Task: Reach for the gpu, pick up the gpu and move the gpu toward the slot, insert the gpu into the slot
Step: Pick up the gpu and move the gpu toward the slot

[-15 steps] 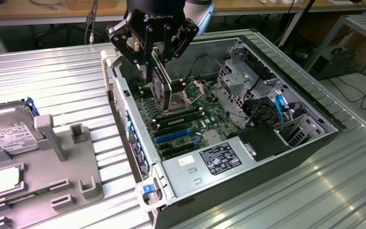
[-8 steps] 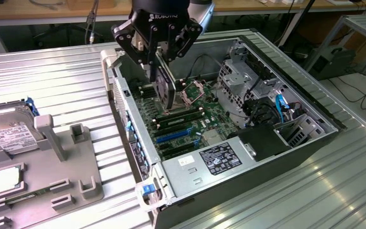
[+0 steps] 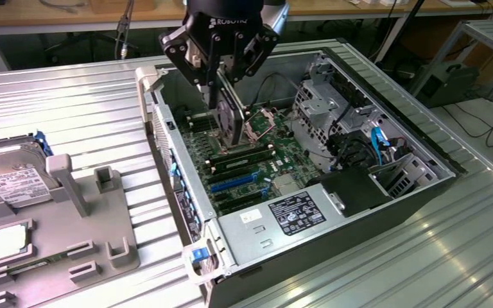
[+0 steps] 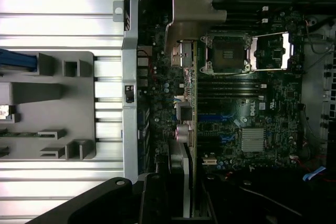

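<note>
The open-topped computer case (image 3: 259, 242) leaves free air over the motherboard (image 3: 285, 157), where the pincer (image 3: 223, 96) grips the gpu (image 3: 228, 125); the side wall (image 3: 162, 122), drive cage (image 3: 320, 102) and power supply (image 3: 294, 215) hem the slot (image 3: 232, 184).

Black gripper (image 3: 223, 86) of angular linked bars, marked with white ROBOTIQ lettering (image 3: 229, 22).

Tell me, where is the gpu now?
Exterior view: the gpu hangs upright in the hand, inside the open case, over the board beside the processor socket.

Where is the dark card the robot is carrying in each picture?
Exterior view: the gpu hangs on edge from the gripper, over the motherboard.
Wrist view: the gpu is seen edge-on, crossing the motherboard.
Shared landmark: the square processor socket beside it.
</note>
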Robot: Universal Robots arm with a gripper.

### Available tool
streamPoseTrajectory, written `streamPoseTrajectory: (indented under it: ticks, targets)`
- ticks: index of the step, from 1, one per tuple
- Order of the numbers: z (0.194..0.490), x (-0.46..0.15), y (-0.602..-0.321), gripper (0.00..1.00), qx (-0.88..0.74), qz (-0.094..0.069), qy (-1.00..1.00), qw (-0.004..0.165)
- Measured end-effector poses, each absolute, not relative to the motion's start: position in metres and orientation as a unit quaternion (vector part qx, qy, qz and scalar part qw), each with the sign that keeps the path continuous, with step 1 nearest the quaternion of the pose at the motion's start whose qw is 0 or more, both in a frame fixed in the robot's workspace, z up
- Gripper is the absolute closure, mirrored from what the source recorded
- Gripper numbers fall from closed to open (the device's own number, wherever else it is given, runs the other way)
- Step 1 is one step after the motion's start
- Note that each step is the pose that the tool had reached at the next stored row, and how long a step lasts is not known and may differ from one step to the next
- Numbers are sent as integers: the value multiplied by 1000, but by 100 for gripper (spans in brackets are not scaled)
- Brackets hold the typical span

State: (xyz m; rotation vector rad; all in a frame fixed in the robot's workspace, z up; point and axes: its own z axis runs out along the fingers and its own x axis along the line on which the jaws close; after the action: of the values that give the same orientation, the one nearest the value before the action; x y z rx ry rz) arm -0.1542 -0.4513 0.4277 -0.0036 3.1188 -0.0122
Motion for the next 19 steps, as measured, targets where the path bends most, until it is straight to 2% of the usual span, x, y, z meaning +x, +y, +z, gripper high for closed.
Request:
streamPoseTrajectory:
  ticks: [19]
  targets:
    - [428,-134,-451,72,-1,-4,1000,11]
